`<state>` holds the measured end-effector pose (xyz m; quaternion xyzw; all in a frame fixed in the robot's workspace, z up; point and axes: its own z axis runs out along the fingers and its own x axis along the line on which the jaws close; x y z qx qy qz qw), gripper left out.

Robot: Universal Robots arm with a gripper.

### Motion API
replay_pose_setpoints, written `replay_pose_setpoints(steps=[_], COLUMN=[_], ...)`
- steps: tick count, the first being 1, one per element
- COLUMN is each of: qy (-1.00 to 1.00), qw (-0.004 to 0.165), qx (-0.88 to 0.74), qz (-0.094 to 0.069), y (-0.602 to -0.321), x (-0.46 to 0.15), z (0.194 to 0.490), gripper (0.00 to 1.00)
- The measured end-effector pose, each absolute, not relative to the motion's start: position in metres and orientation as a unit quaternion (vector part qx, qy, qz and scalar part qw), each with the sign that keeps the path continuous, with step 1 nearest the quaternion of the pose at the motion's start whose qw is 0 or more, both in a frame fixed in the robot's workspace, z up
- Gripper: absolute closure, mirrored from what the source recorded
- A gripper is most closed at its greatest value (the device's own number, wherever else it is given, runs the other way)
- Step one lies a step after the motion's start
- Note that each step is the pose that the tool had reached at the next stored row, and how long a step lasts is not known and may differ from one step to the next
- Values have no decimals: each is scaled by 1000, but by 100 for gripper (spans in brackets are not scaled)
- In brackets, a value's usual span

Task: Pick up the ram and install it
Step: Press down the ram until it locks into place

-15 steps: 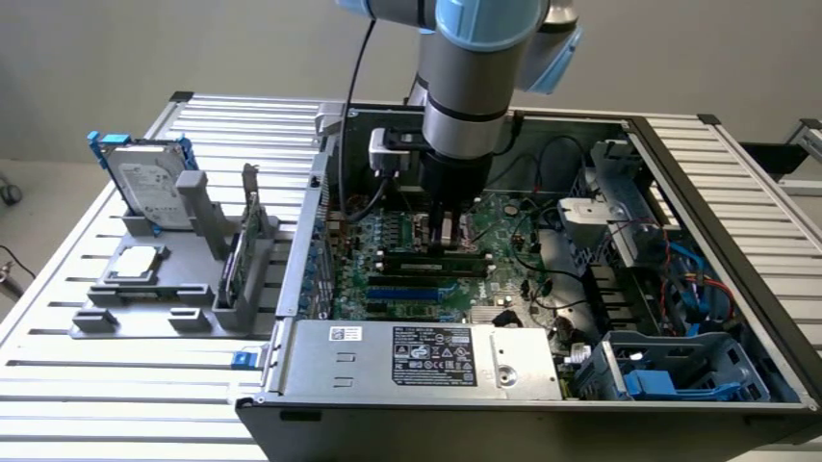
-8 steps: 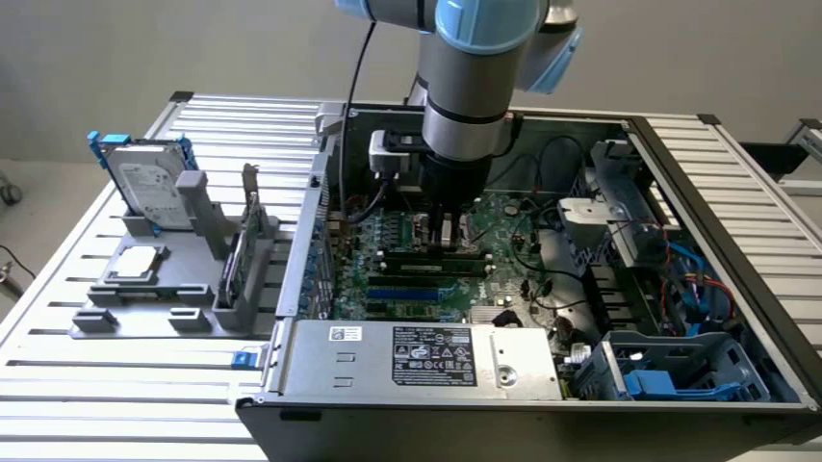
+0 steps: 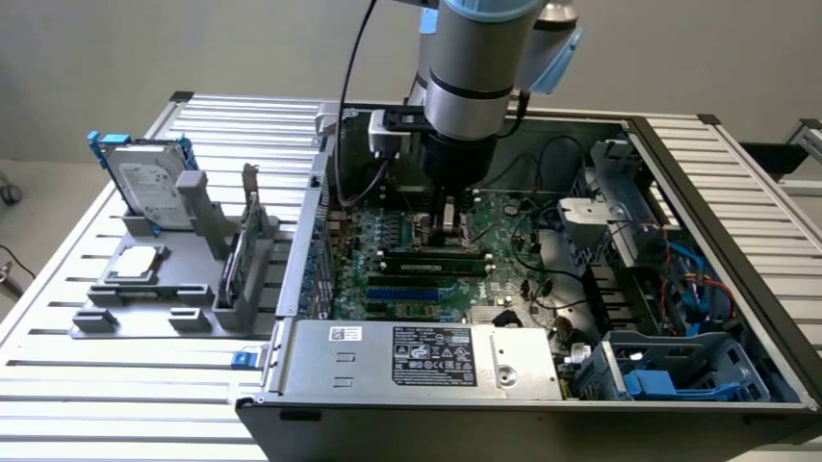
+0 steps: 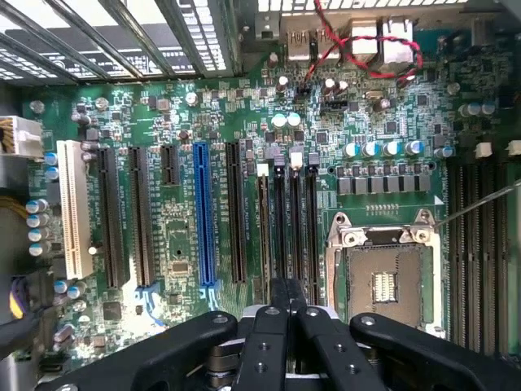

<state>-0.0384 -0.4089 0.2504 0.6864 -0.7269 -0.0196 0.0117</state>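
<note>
Slatted metal table [image 3: 115, 385], open computer case [image 3: 540, 385] on it, grey fixture [image 3: 167, 313] alongside

A robotics lab set up for computer assembly

A grey industrial robot arm [image 3: 469, 67] reaches into an open desktop computer case [image 3: 540, 289] on a bench [image 3: 77, 327] of aluminium slats. Beside the case, a grey fixture [image 3: 161, 289] holds a hard drive [image 3: 148, 183] upright, and bare pale walls stand behind. The motherboard [image 4: 187, 244] lies exposed with its slots.

One hard drive [image 3: 144, 183], one power supply [image 3: 418, 354], one arm [image 3: 475, 67].
</note>
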Motion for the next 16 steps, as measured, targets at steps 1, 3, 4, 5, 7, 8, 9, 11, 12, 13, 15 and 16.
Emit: replay_pose_setpoints(steps=[1, 3, 4, 5, 7, 8, 9, 11, 12, 13, 15, 16], qy=[-727, -727, -727, -727, -727, -727, -727, -727, -727, -727, -727, -727], qw=[12, 12, 12, 12, 12, 12, 12, 12, 12, 12, 12, 12], qx=[686, 686, 686, 686, 687, 687, 686, 686, 686, 686, 687, 686], qz=[-20, -20, -20, -20, -20, -20, -20, -20, -20, -20, -20, -20], y=[-409, -409, -409, -409, -409, -409, -409, -409, -409, -409, -409, -409], x=[-38, -38, -38, -38, -38, -38, -38, -38, -38, -38, -38, -38], z=[253, 253, 253, 253, 253, 253, 253, 253, 253, 253, 253, 253], gripper=[89, 89, 89, 89, 89, 89, 89, 89, 89, 89, 89, 89])
